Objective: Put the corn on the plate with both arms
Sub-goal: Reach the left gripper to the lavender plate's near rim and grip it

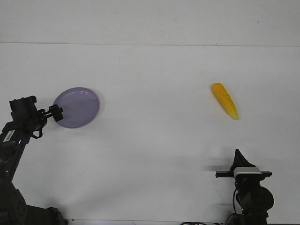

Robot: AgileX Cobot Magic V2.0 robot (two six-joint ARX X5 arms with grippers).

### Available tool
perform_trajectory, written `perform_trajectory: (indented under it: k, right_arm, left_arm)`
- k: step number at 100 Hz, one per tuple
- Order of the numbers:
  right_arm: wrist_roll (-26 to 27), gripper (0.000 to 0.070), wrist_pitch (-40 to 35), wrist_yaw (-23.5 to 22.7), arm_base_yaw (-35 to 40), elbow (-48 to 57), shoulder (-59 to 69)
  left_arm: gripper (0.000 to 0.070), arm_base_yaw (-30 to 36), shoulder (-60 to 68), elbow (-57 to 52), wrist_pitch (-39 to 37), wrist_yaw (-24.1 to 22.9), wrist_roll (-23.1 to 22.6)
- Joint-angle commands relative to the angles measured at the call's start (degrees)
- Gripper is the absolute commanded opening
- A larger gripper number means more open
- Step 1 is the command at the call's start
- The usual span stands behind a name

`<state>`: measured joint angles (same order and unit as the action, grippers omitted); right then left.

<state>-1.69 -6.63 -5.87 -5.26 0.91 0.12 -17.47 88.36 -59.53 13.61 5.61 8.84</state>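
Closing on the near-left rim of the plate (76,107) with the left gripper (58,113), fingers still open and not yet holding the edge. Reaching in from the left side of the table (150,150), left arm (18,126) angling up from the bottom corner.

Sitting low at the near right edge, the right gripper (239,157) pointing up the table, fingers meeting in a single dark point and appearing closed on nothing. Keeping well apart from the corn (225,100), with bare white surface between.

Lying on the far right of the table, the corn resting flat and slanting, pointed tip toward the near right, blunt end toward the far left. Staying well apart from the plate, less than half the table width between the two.

Judging the step in hand: securing the plate on the left, with the corn not yet approached. Calling next, probably, for opening the right fingers, advancing over the cob and closing across its middle, crosswise to its slant; then bringing plate and corn together nearer the centre.

Seeing nothing else on the surface, only a faint seam line running across the far side. Finding no obstacle between either gripper and its target; watching only for the cob rolling under a poorly aligned pinch, and the shallow plate slipping from an edge grip.
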Motion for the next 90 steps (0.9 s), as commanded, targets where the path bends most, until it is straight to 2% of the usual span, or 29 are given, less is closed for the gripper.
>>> perform_trajectory:
  k: [1,21,32,42,55,62,68,90]
  right_arm:
    - [-0.2,0.0005,0.6,-0.1,0.0,-0.2,0.0]
    - [-0.2,0.0005,0.6,-0.1,0.0,-0.2,-0.1]
    - [-0.2,0.0005,0.6,-0.1,0.0,-0.2,0.0]
    - [-0.2,0.0005,0.6,-0.1,0.0,-0.2,-0.1]
    - [-0.2,0.0005,0.6,-0.1,0.0,-0.2,0.0]
    - [-0.2,0.0005,0.6,-0.1,0.0,-0.2,0.0]
    - [-0.2,0.0005,0.6,-0.1,0.0,-0.2,0.0]
    - [-0.2,0.0005,0.6,-0.1,0.0,-0.2,0.0]
  left_arm:
    - [0.049,-0.2,2.7,-1.9,-0.2,0.5,-0.9]
    - [0.0487,-0.1,8.0,-2.8,-3.3,2.0,-0.5]
    - [0.0412,-0.1,9.2,-2.8,-5.1,2.6,-0.4]
    - [0.0399,0.0,10.2,-2.8,-5.8,3.5,-0.2]
    - [0.0225,0.3,10.5,-2.8,-6.0,3.4,-0.2]
    - [0.0093,0.3,10.5,-2.8,-6.1,3.5,-0.3]
    - [0.0007,0.3,10.5,-2.8,-6.0,3.5,-0.3]
    - [0.0004,0.3,10.4,-2.8,-6.0,3.9,-0.5]
